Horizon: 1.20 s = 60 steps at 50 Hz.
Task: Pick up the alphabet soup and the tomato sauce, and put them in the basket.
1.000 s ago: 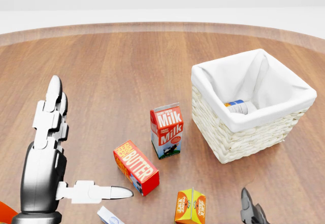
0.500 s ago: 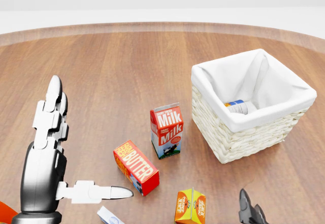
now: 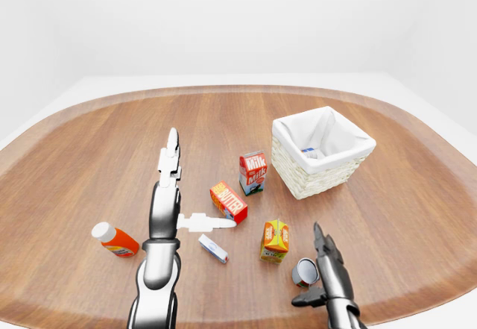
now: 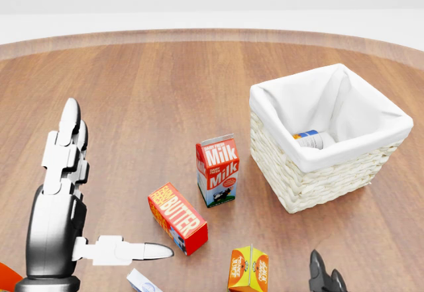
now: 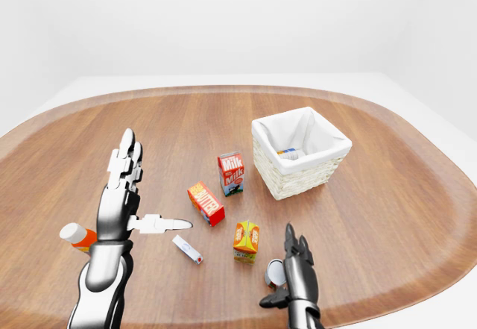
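Here the right hand point(image 3: 326, 269), fingers spread apart, stands just beside the upright can point(image 3: 304, 271), not gripping it.

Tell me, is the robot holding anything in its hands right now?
No, nothing. The left hand is spread open in the air, and the right hand is open beside a can standing on the table, not gripping it.

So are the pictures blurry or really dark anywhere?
No blur: in the head view the milk carton lettering reads crisp. Light is bright and even; in the left-eye view the basket casts only a faint shadow, and the table shows soft sheen, no harsh glare.
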{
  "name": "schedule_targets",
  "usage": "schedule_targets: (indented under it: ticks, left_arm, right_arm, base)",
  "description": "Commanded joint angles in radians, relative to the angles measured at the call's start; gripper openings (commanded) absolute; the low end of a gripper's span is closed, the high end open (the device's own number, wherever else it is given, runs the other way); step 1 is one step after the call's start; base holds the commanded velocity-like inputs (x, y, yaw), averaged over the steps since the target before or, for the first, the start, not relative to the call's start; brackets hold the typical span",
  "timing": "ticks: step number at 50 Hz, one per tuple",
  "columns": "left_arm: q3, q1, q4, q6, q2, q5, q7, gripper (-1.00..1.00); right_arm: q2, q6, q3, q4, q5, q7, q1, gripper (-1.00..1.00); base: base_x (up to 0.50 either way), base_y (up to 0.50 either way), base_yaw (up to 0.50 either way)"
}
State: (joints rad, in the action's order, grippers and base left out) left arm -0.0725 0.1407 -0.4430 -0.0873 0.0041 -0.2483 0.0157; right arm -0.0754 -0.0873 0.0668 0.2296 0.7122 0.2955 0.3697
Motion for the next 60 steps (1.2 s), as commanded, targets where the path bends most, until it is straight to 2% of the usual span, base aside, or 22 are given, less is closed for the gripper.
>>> schedule_targets:
  ticks: [1,26,27,28,29,31,41,53,60]
  left_arm:
    - [-0.001,-0.001,0.0,0.0,0.001,-0.001,-0.001,1.0]
    - [0.0,-0.002,0.005,0.0,0.001,-0.001,0.0,1.0]
    - [0.0,-0.002,0.005,0.0,0.001,-0.001,0.0,1.0]
    - [0.0,-0.002,0.005,0.0,0.001,-0.001,0.0,1.0]
    - [0.0,-0.002,0.005,0.0,0.001,-0.001,0.0,1.0]
    - [0.0,-0.002,0.005,0.0,0.001,-0.001,-0.001,1.0]
    - [0.0,-0.002,0.005,0.0,0.001,-0.001,-0.001,1.0]
    - [0.0,-0.002,0.005,0.0,0.001,-0.001,-0.001,1.0]
    - [0.0,-0.002,0.005,0.0,0.001,-0.001,-0.001,1.0]
  right_arm:
    - [-0.005,0.0,0.008,0.014,0.02,0.025,-0.015,1.0]
    - [-0.012,0.0,0.024,0.047,0.051,0.055,-0.02,1.0]
    - [-0.012,0.0,0.024,0.049,0.052,0.056,-0.021,0.87]
    - [-0.013,0.0,0.025,0.051,0.053,0.057,-0.022,0.32]
    - [-0.013,0.0,0.026,0.052,0.055,0.059,-0.022,-0.33]
    - [-0.014,0.0,0.027,0.048,0.056,0.058,-0.018,-1.0]
    - [-0.015,0.0,0.032,0.031,0.044,0.048,-0.007,-1.0]
    - [-0.003,0.0,0.016,-0.31,-0.142,-0.151,0.113,-1.0]
    - [0.014,0.0,-0.014,-0.48,-0.225,-0.25,0.139,-1.0]
  base:
    - [0.0,0.0,0.0]
    - [0.0,0.0,0.0]
    - [0.0,0.0,0.0]
    - [0.0,0.0,0.0]
    - [0.0,0.0,0.0]
    - [0.0,0.0,0.0]
    - [0.0,0.0,0.0]
    - [0.0,0.0,0.0]
    - [0.0,0.0,0.0]
